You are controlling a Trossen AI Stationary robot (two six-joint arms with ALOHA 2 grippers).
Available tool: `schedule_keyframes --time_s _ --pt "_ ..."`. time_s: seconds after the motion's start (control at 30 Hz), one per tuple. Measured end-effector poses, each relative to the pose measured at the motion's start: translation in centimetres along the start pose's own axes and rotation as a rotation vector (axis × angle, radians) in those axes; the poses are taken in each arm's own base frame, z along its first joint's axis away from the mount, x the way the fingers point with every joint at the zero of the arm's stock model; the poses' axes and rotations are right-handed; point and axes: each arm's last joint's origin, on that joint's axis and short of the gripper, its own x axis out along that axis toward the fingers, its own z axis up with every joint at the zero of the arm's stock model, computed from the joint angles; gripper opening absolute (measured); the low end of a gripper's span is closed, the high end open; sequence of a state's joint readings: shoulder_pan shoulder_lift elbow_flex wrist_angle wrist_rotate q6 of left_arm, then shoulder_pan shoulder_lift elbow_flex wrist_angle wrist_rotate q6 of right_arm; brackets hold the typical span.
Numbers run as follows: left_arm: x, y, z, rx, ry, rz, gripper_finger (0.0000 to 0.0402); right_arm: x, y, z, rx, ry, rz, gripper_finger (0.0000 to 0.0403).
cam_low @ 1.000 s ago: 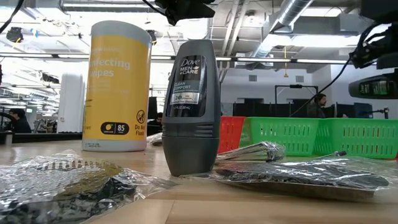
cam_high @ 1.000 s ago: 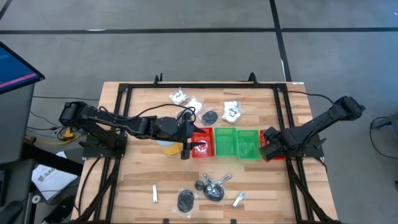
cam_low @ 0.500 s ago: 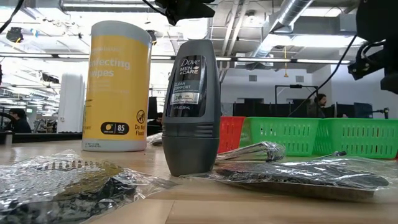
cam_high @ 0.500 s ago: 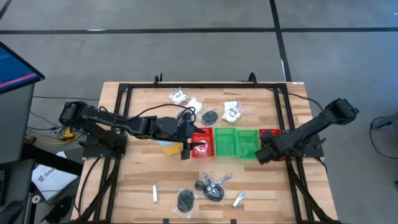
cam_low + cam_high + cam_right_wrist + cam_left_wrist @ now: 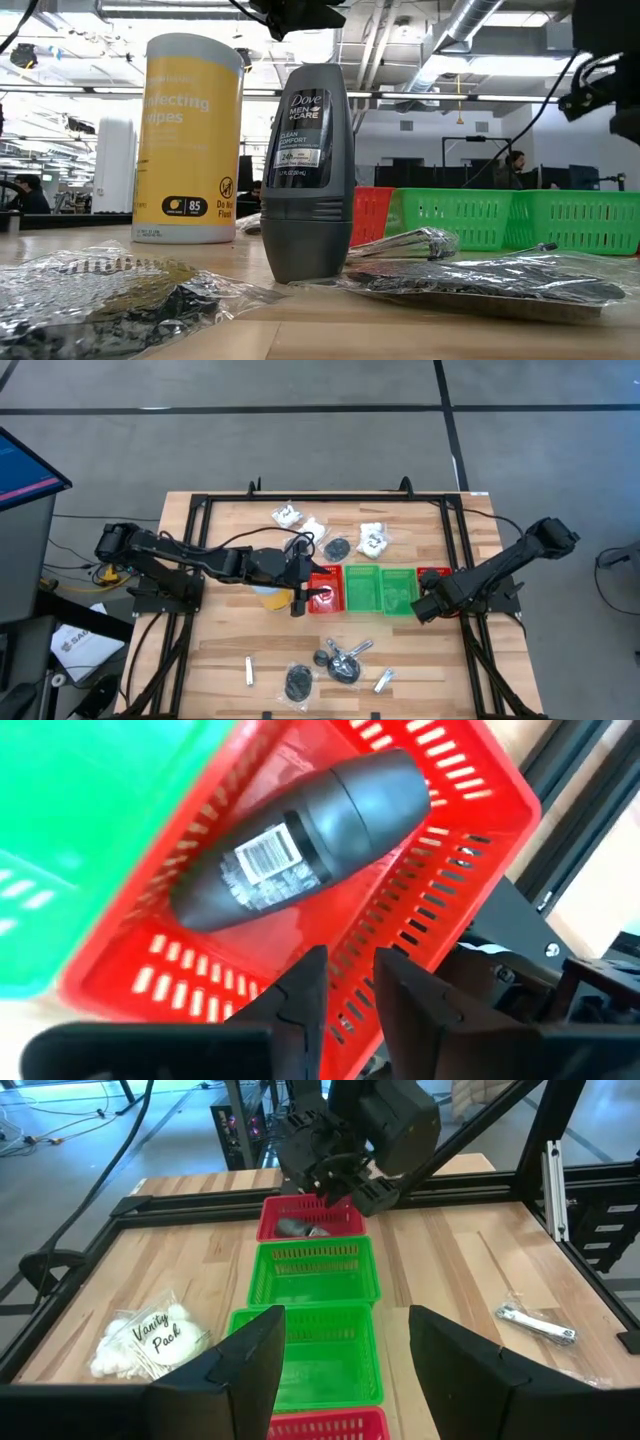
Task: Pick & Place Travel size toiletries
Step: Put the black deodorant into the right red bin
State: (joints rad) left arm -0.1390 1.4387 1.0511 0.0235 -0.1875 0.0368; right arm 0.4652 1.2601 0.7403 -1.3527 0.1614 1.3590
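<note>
The right gripper (image 5: 424,607) is hanging with its fingers (image 5: 300,995) pinched down to a narrow gap on what looks like the rim of the right-hand red bin (image 5: 440,850), where a dark deodorant stick (image 5: 300,835) is lying on its side. That arm is stretching low from the table's right side. There's bare wood on the near side of the green bins (image 5: 381,589), then a loose bunch of toiletries: discs (image 5: 298,682), tubes (image 5: 248,671) and a standing roll-on (image 5: 307,170). White packets (image 5: 373,538) are sitting on the far side of the bins. The left gripper (image 5: 303,595) is parked over the left red bin (image 5: 323,592), fingers half open and empty, right beside the yellow wipes tub (image 5: 188,140).
</note>
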Motion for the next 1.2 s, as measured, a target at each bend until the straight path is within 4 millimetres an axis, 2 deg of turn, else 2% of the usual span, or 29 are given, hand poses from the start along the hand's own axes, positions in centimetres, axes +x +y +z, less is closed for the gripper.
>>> schedule_keyframes --time_s 0.23,0.4,0.57,0.7,0.87,1.2 --pt "0.0 -0.4 0.0 0.005 -0.005 -0.139 0.0204 -2.7 0.2 0.6 -0.015 -0.193 0.147 0.0076" --pt "-0.2 -1.2 0.0 0.012 -0.012 -0.31 0.0204 -4.4 1.6 0.8 -0.094 -0.337 0.321 0.0076" --pt "-0.4 -3.0 -0.1 0.034 -0.009 -0.378 0.0204 -5.4 3.1 1.1 -0.201 -0.448 0.445 0.0076" --pt "0.2 -5.3 -0.9 0.059 0.014 -0.435 0.0204 -6.0 3.8 1.5 -0.257 -0.535 0.498 0.0076" --pt "1.9 -7.9 -2.8 0.089 0.063 -0.459 0.0204 -6.6 4.2 1.9 -0.287 -0.627 0.526 0.0076" --pt "4.3 -10.2 -5.5 0.111 0.12 -0.485 0.0204 -7.1 4.7 2.0 -0.311 -0.682 0.571 0.0076"
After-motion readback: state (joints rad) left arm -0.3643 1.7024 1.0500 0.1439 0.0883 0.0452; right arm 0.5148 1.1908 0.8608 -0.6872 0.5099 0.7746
